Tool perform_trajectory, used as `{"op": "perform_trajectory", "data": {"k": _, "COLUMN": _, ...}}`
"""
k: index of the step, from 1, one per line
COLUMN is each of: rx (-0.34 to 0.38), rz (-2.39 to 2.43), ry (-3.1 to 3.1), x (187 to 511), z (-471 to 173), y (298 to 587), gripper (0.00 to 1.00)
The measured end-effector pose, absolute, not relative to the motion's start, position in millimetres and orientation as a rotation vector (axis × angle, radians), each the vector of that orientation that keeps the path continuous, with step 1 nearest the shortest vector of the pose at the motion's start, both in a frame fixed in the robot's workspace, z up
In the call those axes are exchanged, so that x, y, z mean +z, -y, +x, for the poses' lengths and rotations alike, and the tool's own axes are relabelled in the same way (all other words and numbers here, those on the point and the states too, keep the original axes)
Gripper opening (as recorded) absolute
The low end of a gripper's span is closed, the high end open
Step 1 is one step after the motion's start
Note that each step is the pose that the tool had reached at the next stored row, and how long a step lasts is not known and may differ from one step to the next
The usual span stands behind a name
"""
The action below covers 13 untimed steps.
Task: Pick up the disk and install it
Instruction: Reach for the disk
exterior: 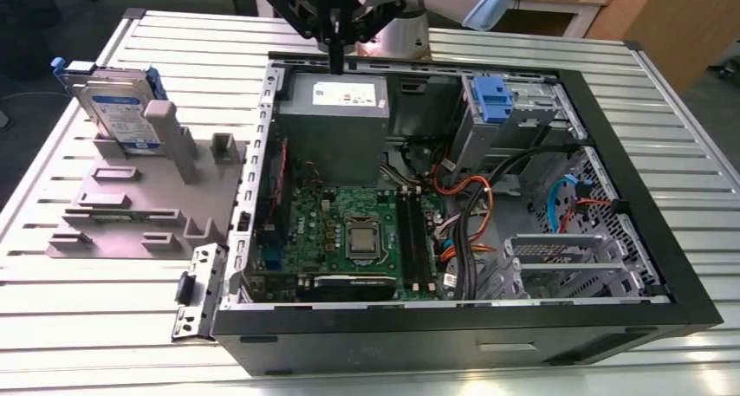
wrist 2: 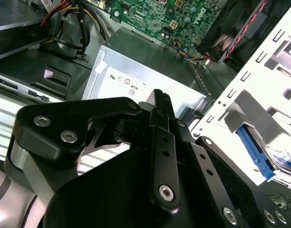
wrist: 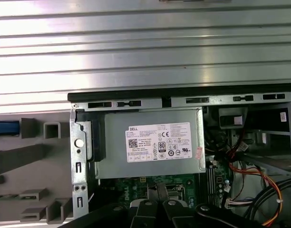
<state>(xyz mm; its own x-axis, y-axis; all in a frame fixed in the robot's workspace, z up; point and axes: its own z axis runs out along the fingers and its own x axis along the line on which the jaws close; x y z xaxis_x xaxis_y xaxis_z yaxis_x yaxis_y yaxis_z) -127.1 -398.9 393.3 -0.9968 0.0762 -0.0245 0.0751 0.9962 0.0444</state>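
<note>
Exterior view's left: flat silver hard drive with white-and-blue label and blue side rails (exterior: 116,110) stands on edge in grey plastic slotted fixture (exterior: 127,210) on ribbed aluminium table (exterior: 69,327) — well apart from claw. Side wall of open black computer case (exterior: 463,340) lies between. Black two-finger gripper (exterior: 335,64) hangs over big grey box with white sticker (exterior: 335,123) — fingers pinched together, holding nothing. Rightward: green motherboard (exterior: 335,223), orange cables (exterior: 469,192), upright blue plastic clip (exterior: 491,97).
</note>
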Motion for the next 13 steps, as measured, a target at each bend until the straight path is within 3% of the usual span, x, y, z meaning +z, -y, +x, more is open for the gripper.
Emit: {"op": "perform_trajectory", "data": {"k": 13, "rx": 0.068, "rz": 0.118, "ry": -3.112, "x": 393.3, "z": -134.2, "y": 398.9, "gripper": 0.11}}
